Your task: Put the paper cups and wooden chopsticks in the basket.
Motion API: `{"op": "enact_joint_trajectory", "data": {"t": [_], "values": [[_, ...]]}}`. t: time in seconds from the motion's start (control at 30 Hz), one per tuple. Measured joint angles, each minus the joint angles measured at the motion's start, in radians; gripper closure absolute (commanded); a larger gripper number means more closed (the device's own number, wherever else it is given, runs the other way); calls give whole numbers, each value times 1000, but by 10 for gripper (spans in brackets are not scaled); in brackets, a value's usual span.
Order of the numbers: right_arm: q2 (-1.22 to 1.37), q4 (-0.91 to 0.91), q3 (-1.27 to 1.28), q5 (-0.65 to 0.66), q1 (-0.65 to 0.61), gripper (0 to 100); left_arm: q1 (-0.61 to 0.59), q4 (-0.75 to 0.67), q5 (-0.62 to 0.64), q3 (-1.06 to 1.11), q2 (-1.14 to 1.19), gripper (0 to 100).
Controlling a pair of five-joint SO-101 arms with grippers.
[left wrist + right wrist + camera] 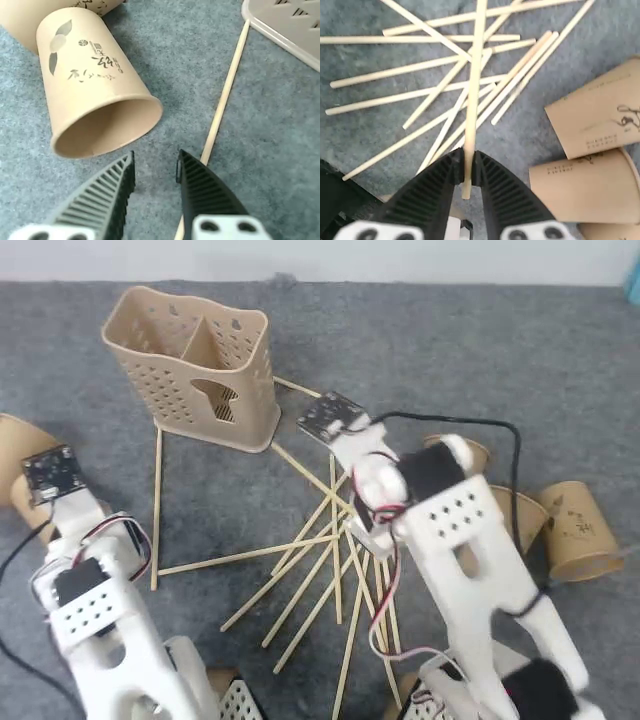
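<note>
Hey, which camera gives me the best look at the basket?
The high view: the whole basket stands upright there, with its divider and both compartments visible. The left wrist view catches just one corner of the basket.

White plastic arms (pixel 490 570), perforated panels (pixel 455 512), black servos (pixel 435 470), black cable (pixel 515 455); tool (pixel 156 155) fingers (pixel 205 185) black, ribbed.

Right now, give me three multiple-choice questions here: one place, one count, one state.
1. What lies in front of the left gripper?
A) a paper cup on its side
B) a spoon
C) a plate
2. How many compartments has the basket?
A) four
B) two
C) one
3. The right gripper is:
A) wide open
B) shut on a bottle
C) shut on a chopstick
Answers: 1 A, the cup's mouth faces the gripper; 2 B, it is split once down the middle; 3 C, the stick is clamped in it.
</note>
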Motion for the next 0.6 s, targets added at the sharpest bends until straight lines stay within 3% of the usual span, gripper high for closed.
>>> {"op": "enact_joint_trajectory", "data": {"t": [0.2,0.4,0.6], "values": [[-135,3,141,35,32,965,0,6,0,0,0,866],[-198,-31,307,92,37,784,0,6,0,0,0,866],[-215,-35,318,138,35,802,0,6,0,0,0,866]]}}
